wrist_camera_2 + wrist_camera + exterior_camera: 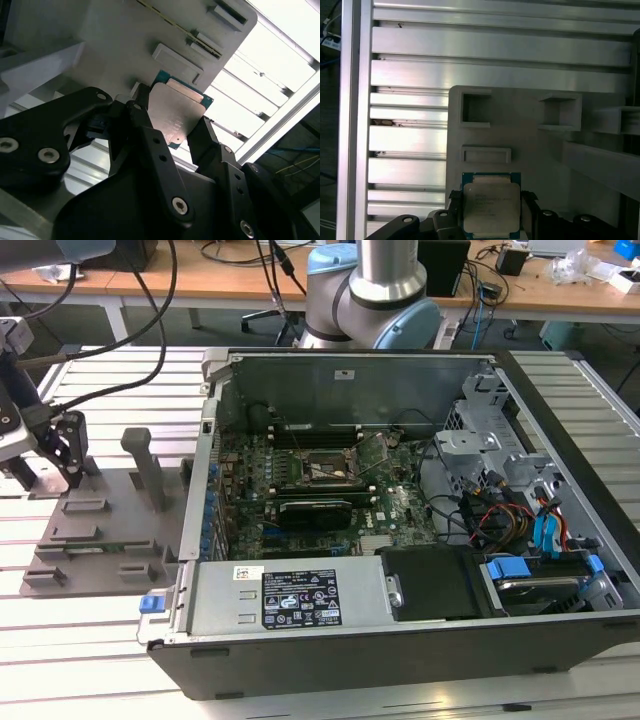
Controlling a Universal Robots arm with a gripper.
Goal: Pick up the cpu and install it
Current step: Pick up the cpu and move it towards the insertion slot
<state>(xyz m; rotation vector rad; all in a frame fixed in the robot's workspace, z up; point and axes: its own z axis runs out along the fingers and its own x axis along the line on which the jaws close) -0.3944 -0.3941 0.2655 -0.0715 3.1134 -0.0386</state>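
Note:
The cpu [491, 207] is a flat square chip with a silvery top and a green rim [175, 112]. It sits between the black fingers of my gripper [491, 199], which press against two opposite edges, so the gripper [170, 117] is shut on it. The chip is at the edge of the grey fixture plate [520, 135]; whether it is lifted off the plate I cannot tell. In the exterior view my gripper [65, 455] is at the far left over that plate [100, 535]. The black socket frame [322, 470] lies inside the open computer case [560, 430], near the exterior view's middle.
A grey upright post [145, 465] and low blocks stand on the fixture plate between the gripper and the case wall [200, 490]. The slatted aluminium table [60, 640] runs beneath. Cables and drive bays fill the case's right side [520, 520]. The arm's base [380, 290] stands behind the case.

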